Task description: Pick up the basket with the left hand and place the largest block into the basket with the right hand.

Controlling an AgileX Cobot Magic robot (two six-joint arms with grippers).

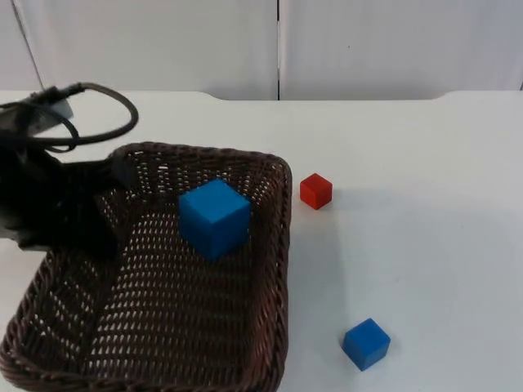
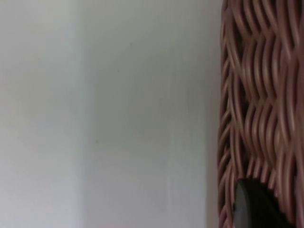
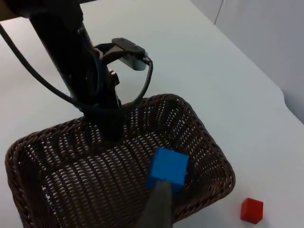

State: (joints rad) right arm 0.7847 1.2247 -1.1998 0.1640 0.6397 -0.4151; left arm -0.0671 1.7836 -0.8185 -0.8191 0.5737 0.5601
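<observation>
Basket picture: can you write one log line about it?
left gripper: holds basket rim | big blue block: in basket | right gripper: empty, held high | red block, small blue block: on table

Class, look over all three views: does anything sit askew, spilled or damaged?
Nothing spilled or damaged. The basket sits at an angle, with the left pincer at its rim. The large blue block is inside it; the right pincer is high up, away from that block. A red block and a small blue block rest on the table.

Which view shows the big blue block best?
The top view: the large blue block sits unobstructed inside the basket. The right wrist view shows it too, with a fingertip partly covering it. The left wrist view gives basket weave, not the block.
</observation>
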